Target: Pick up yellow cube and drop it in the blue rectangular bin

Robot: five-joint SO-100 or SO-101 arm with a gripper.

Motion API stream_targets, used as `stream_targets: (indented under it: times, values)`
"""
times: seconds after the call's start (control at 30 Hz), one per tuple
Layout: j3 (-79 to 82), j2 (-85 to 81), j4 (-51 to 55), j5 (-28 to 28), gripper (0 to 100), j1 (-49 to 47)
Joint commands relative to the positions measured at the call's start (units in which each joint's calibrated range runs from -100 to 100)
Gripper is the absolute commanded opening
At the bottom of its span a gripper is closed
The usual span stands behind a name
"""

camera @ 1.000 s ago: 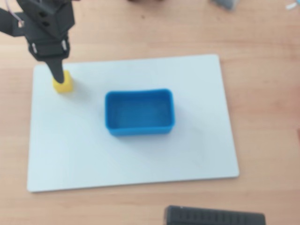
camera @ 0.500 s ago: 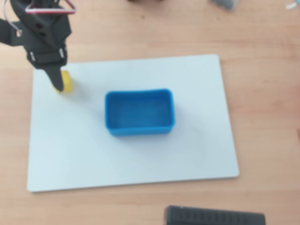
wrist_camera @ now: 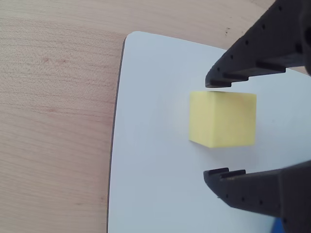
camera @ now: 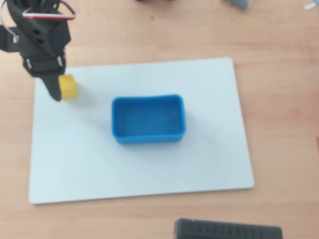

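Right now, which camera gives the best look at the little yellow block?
The wrist view: the yellow cube fills the middle of the picture, sharp, on the white board, between the open gripper fingers. The overhead view shows the cube only small and blurred, beside the gripper, left of the blue bin.

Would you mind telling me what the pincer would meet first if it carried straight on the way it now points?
Most likely the yellow cube: in the wrist view it sits between the open pincer's fingertips, on the white board. Depth is unclear, so the tips may reach the board first.
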Motion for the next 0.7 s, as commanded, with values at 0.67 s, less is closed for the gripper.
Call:
stream_targets:
  times: [0.67]
  values:
    - [2.3,0.2,-2.53,-1.17,4,-0.31]
